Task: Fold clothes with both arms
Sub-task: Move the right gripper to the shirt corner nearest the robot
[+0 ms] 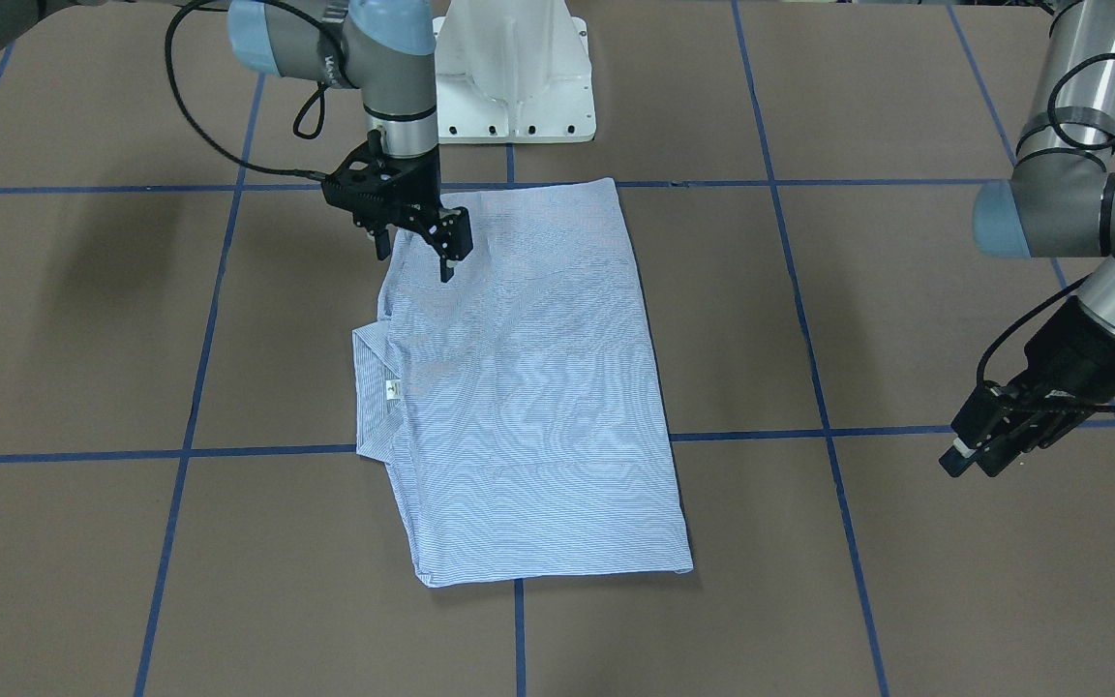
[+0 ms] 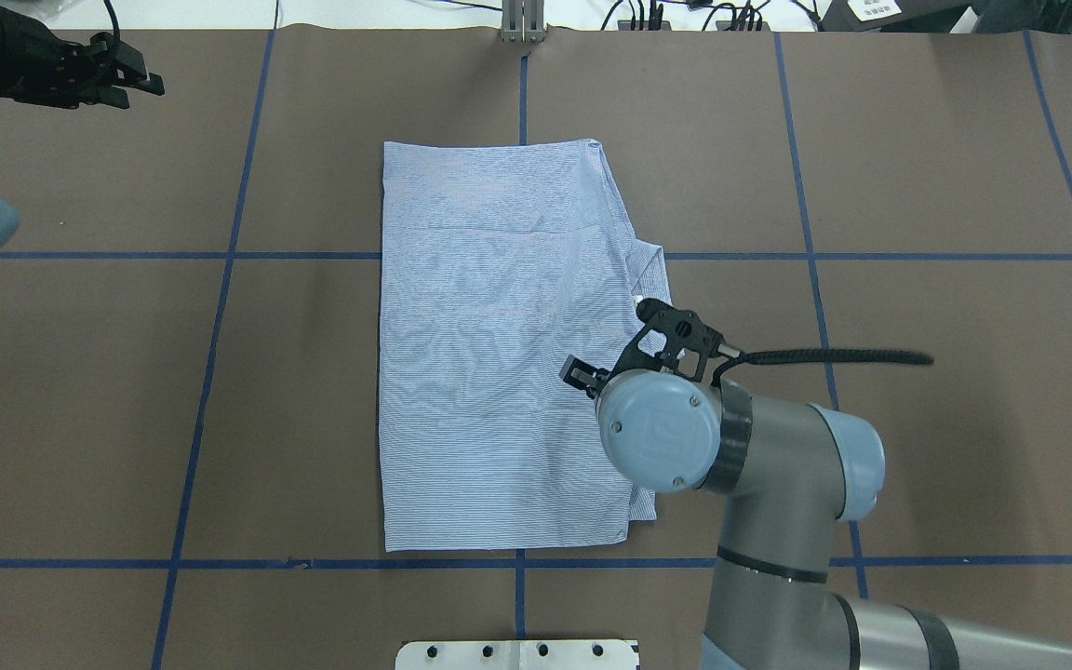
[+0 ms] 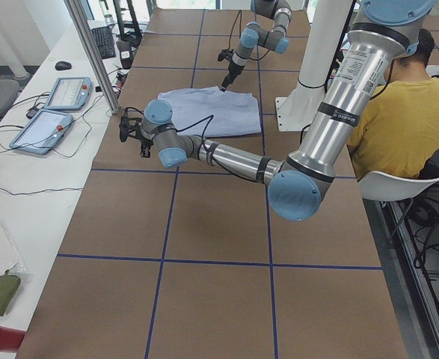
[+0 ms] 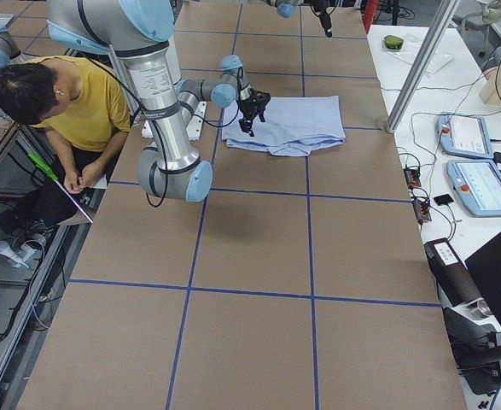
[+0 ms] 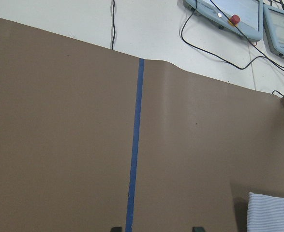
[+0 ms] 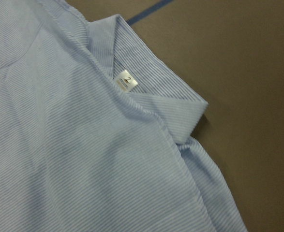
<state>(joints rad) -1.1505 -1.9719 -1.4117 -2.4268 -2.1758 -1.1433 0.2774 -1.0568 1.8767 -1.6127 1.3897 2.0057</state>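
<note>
The light blue-and-white striped shirt [image 1: 538,387] lies folded into a long rectangle at the table's middle [image 2: 489,354]. Its collar [image 1: 374,387] sticks out on the robot's right side, and the white neck label [image 6: 126,80] shows. My right gripper [image 1: 414,257] is open and empty. It hovers just above the shirt's edge between the collar and the robot's base [image 2: 582,374]. My left gripper [image 2: 140,79] is open and empty, far off at the table's far left corner [image 1: 959,463]. Its wrist view shows bare table and only a shirt corner [image 5: 272,212].
The white pedestal base [image 1: 516,73] stands at the near table edge behind the shirt. Blue tape lines [image 2: 220,279] grid the brown table. A person in a yellow shirt [image 4: 88,102] sits beside the robot. Teach pendants [image 3: 54,112] and cables lie beyond the far edge.
</note>
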